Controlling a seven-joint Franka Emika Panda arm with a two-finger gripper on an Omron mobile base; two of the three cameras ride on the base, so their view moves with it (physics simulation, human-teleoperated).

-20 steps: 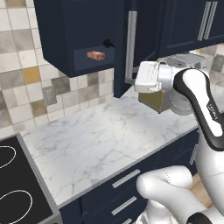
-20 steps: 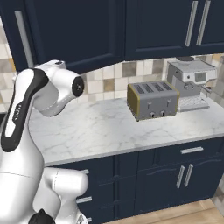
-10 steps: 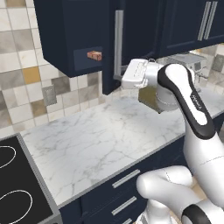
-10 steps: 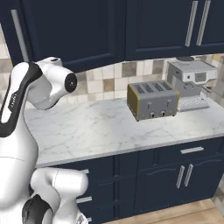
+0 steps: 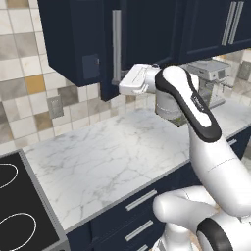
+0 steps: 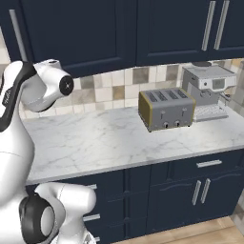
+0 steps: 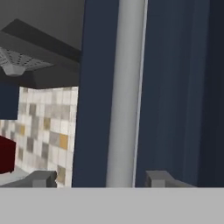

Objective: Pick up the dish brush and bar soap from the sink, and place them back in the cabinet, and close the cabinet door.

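The cabinet (image 5: 73, 39) hangs at the upper left, and its door (image 5: 109, 54) is swung nearly shut across the opening. The door's long silver bar handle (image 5: 116, 46) runs vertically; in the hand view this handle (image 7: 127, 96) stands between my two fingertips. My gripper (image 7: 101, 178) is open, one finger on each side of the bar, and my hand (image 5: 137, 81) sits against the door's lower part. The dish brush and bar soap are hidden behind the door. The sink is out of view.
A white marble counter (image 5: 108, 157) runs below, with a black stove top (image 5: 14, 206) at its left end. A toaster (image 6: 166, 108) and a coffee machine (image 6: 205, 88) stand on the counter to the right. Shut navy wall cabinets (image 6: 143, 28) hang above them.
The cabinet door has swung leftward toward shut, covering the opening where the orange soap and black brush showed. My hand moved left with the door.
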